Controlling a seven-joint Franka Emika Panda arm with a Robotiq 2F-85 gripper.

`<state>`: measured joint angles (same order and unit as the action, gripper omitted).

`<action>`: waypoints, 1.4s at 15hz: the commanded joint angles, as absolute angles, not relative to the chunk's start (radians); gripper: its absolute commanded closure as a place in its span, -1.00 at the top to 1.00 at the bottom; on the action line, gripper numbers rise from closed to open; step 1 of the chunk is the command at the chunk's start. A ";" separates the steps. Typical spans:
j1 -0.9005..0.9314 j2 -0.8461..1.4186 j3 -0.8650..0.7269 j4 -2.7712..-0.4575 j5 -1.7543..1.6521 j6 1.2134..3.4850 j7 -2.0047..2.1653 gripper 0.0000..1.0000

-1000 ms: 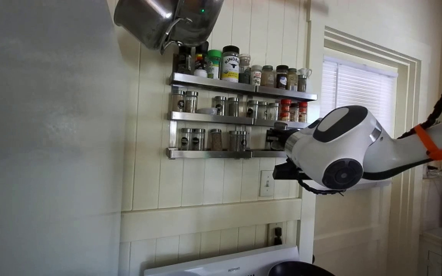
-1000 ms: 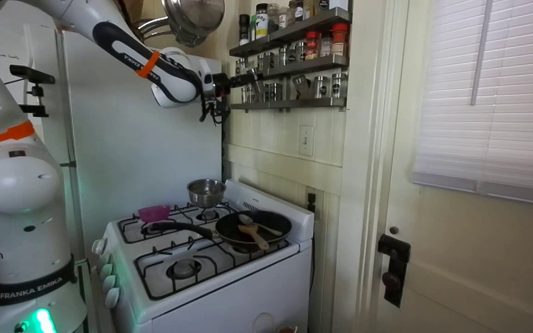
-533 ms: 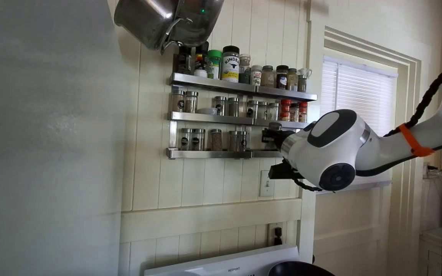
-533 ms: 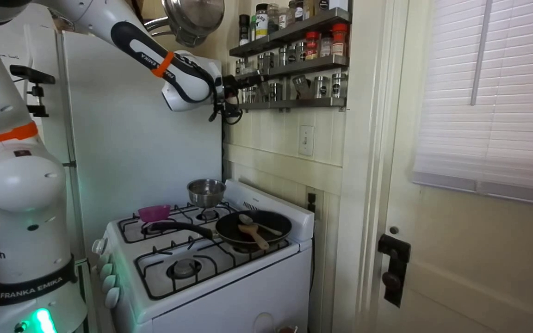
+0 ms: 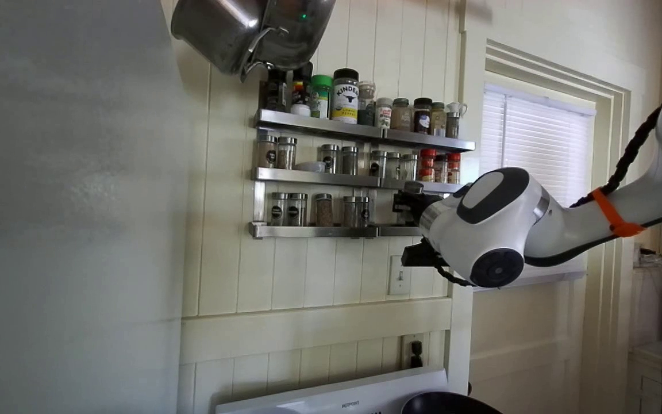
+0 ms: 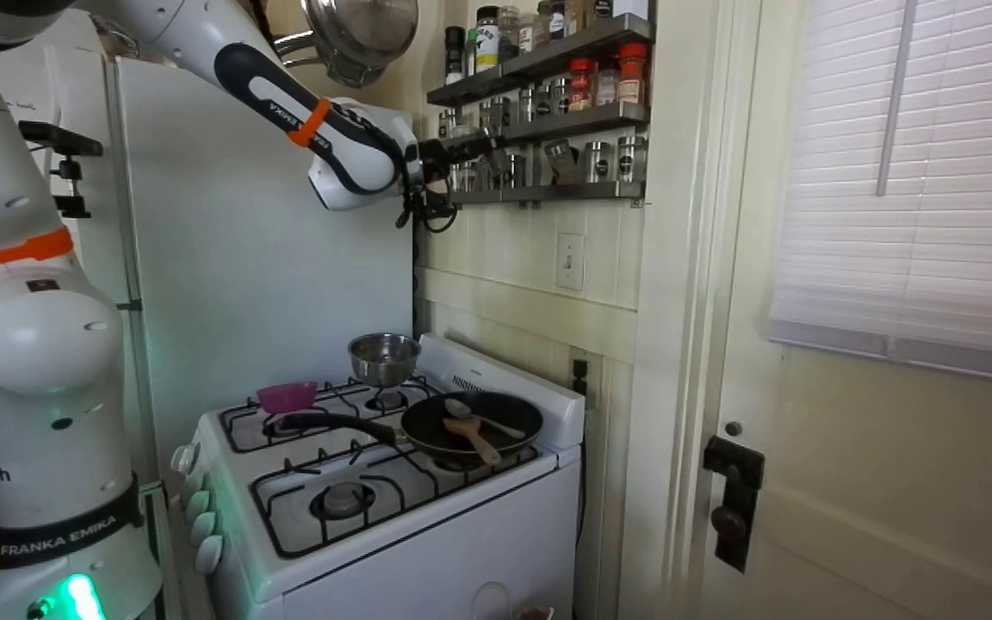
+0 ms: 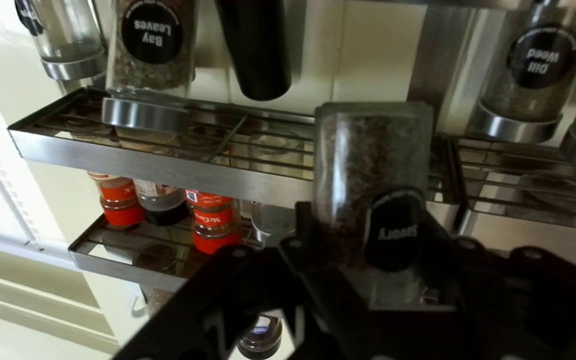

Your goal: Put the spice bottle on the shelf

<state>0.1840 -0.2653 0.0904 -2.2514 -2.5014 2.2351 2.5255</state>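
Observation:
The shelf (image 5: 316, 231) is a three-tier silver wall rack lined with jars; it shows in both exterior views (image 6: 548, 191) and the wrist view (image 7: 168, 167). My gripper (image 7: 368, 225) is shut around the spice bottle (image 7: 370, 165), a clear jar of brown spice with a black "Savory" label. The wrist picture stands upside down. The bottle's lid (image 5: 414, 187) shows above the gripper (image 5: 404, 202) in an exterior view. The bottle is held in front of the rack, between the bottom and middle tiers. My gripper (image 6: 479, 146) partly hides the lower tier's jars.
A Bay Leaves jar (image 7: 150, 50), a black cylinder (image 7: 258, 50) and a Dill Weed jar (image 7: 538, 70) stand on the bottom tier. Steel pots (image 5: 250, 34) hang at the upper left. Below are the stove (image 6: 418, 517), a pan (image 6: 496, 430), and a steel bowl (image 6: 384, 360).
My gripper has moved toward the rack with the bottle, mostly in the first half second, shifting slightly left in an exterior view. It has stayed shut on the bottle.

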 commanded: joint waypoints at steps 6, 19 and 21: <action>0.185 -0.202 0.080 -2.198 -2.536 2.216 2.540 -0.53; 0.171 -0.105 0.086 -2.110 -2.532 2.232 2.539 -0.53; 0.169 -0.097 0.087 -2.101 -2.531 2.233 2.539 -0.53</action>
<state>0.1796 -0.1169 0.0821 -2.1272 -2.5028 2.2234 2.5255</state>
